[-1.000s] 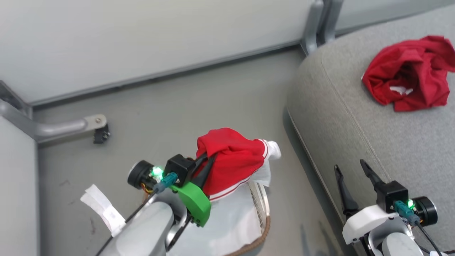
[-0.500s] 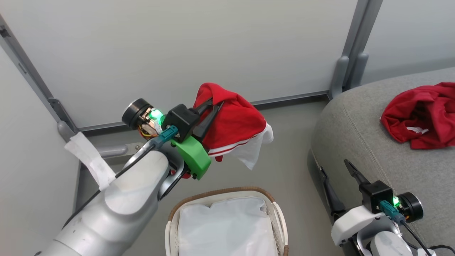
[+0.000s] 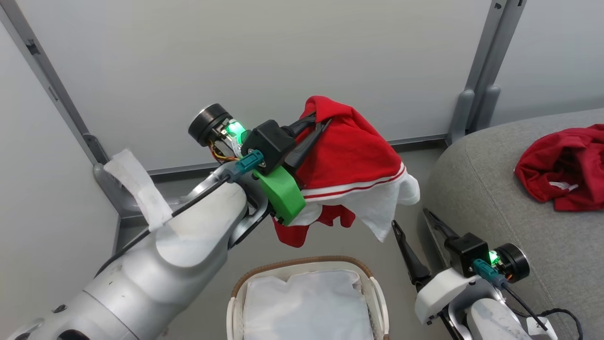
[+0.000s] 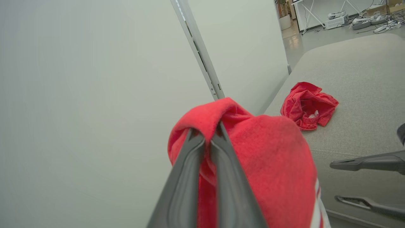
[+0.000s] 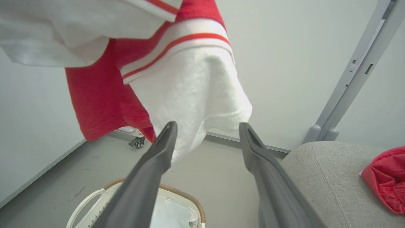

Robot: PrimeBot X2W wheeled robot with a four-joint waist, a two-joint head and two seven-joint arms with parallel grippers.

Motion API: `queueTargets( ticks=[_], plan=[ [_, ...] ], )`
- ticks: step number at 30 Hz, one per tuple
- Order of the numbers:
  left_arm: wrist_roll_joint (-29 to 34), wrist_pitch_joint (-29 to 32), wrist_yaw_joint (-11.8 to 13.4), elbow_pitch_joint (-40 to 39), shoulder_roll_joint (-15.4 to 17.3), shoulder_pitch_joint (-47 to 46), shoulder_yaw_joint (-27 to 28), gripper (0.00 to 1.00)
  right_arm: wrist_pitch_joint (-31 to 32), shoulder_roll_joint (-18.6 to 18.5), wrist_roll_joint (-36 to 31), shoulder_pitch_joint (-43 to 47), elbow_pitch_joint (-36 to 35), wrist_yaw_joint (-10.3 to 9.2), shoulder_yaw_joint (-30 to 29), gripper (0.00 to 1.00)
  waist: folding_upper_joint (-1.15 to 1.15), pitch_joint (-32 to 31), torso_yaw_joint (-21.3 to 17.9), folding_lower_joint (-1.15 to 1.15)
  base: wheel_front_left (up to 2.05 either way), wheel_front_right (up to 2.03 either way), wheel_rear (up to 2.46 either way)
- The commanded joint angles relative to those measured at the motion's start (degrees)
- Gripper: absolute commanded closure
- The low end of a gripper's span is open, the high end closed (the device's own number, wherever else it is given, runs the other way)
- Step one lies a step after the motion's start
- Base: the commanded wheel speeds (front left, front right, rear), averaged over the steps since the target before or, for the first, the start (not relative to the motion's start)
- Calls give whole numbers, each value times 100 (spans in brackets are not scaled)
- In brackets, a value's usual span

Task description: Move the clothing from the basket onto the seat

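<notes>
Left gripper point(image 3: 321, 120) pinched shut on soft, light, floppy red-and-white cloth shirt point(image 3: 349, 156), bunched between jaws. Right gripper point(image 3: 409, 217) wide open, empty.

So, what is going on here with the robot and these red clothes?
The robot is moving clothing from a basket to a seat. Its left gripper is shut on a red and white garment and holds it in the air, clear of the basket. The right gripper is open and holds nothing, beside the edge of the seat. A second red garment lies crumpled on the seat. In the basket, a white liner is visible.
</notes>
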Motion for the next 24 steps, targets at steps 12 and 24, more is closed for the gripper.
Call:
queueTargets(
  ticks=[12,24],
  plan=[
    [-458,-22,-1,-539,-109,-398,-809,100,-11,-23,77,-456,482,-6,46,0,0,-51,334,1,0,0,0],
    [-716,-16,38,-519,56,-172,-918,100,-12,-22,43,-630,90,-6,-147,100,0,-70,446,1,0,0,0]
  ],
)
